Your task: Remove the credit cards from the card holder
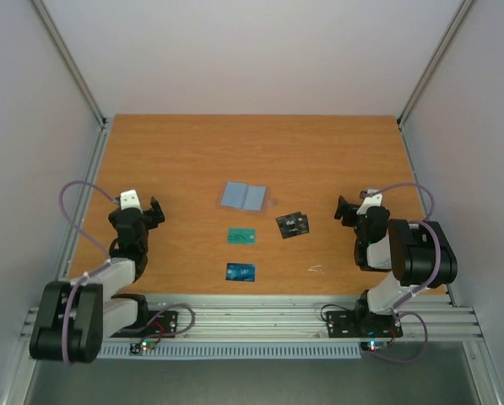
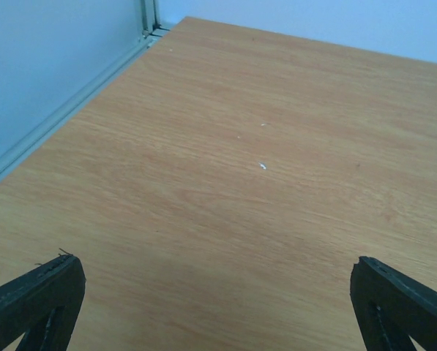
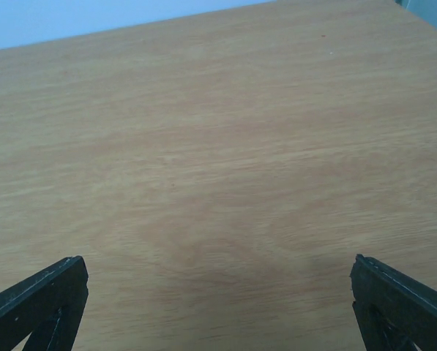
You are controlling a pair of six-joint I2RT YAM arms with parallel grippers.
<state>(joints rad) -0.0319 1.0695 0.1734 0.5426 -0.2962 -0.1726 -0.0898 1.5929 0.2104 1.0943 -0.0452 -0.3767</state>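
The card holder (image 1: 243,196) lies spread open on the wooden counter (image 1: 192,152), its light blue-grey inside facing up. All four credit cards lie flat on the counter outside it, the two black ones overlapping. The green card (image 1: 241,235) lies just nearer the arms than the holder. The dark blue card (image 1: 241,272) is further the same way, beyond the green one. The black cards sit tilted, to the right of the holder and slightly nearer the arms. The black cards carry white marks and the other two carry pale print, but all of it is too small to read.

The left claw (image 1: 154,211) hangs well to the left of the holder, spread wide and holding nothing. The right claw (image 1: 346,209) is well to the holder's right, past the black cards, also spread wide and holding nothing. Both wrist views show only bare wood between the fingertips.
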